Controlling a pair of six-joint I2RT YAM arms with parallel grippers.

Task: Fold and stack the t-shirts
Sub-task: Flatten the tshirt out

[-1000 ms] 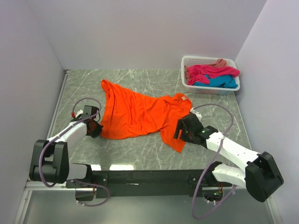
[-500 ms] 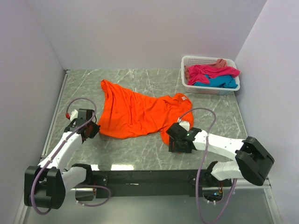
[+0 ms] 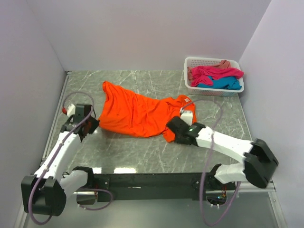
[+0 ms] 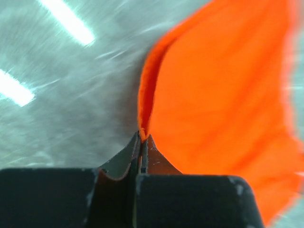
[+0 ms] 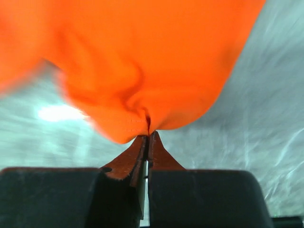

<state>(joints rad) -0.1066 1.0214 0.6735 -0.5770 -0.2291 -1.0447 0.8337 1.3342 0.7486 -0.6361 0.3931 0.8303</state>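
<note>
Two pinches hold the orange t-shirt (image 3: 137,116), rumpled on the table (image 3: 142,152): left gripper (image 3: 92,124) at its left edge, right gripper (image 3: 172,129) at its near right corner. Likely spreading it flat; next, draw the arms apart.

Left wrist: jaws clamp a folded hem.

Right wrist: jaws clamp bunched cloth.

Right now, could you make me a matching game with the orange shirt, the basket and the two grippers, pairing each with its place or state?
1. orange shirt
2. basket
3. left gripper
4. right gripper

A. far right corner of the table
B. shut on the shirt's left edge
C. spread mid-table
D. shut on the shirt's near right end

Pairs: 1-C, 2-A, 3-B, 4-D
</note>
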